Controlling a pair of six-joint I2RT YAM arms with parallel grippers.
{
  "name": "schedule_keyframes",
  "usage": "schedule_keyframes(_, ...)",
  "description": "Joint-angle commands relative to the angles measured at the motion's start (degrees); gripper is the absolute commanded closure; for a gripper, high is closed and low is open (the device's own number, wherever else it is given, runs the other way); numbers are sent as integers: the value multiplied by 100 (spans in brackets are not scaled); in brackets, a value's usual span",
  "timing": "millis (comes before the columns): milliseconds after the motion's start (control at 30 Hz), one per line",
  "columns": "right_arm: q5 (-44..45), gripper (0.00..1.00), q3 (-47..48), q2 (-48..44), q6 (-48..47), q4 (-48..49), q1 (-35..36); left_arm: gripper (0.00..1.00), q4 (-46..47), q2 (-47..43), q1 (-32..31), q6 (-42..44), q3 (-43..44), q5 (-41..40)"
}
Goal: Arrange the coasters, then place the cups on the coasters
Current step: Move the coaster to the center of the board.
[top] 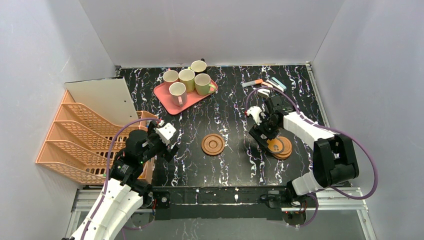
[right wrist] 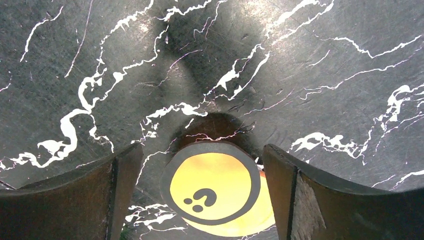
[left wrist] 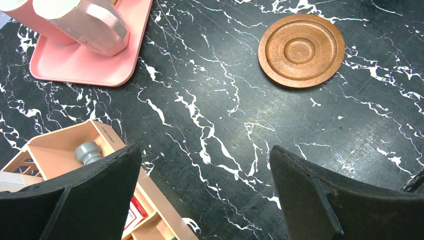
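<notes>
Black marbled table [top: 235,100] carries a pink tray [top: 165,102] at its far side, with the cups [top: 187,80] standing on it; one coaster [top: 213,144] lies at centre, and a stack of coasters [top: 284,148] lies to the right; the right gripper [right wrist: 200,150] straddles the yellow-faced top coaster [right wrist: 215,187], fingers wide, nothing held; the left gripper [left wrist: 205,155] hangs wide and empty. The coasters look thin, stiff, light and probably slick; pinch across the rim.

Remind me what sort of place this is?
Probably a robot lab test cell: plain white walls box in a black marbled table on a metal frame, and props like the pink tray of mugs look staged.
</notes>
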Motion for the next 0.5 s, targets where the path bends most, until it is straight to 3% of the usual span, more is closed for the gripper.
schedule_keyframes(0,77,1,20,-10,-153,-58,13,2,-64,16,29,30,-18,88)
schedule_keyframes(333,707,1,-40,371,-106,120,26,2,-72,13,29,30,-19,83)
schedule_keyframes(467,1358,1,-180,163,24,331,178,2,-72,18,29,30,-19,93)
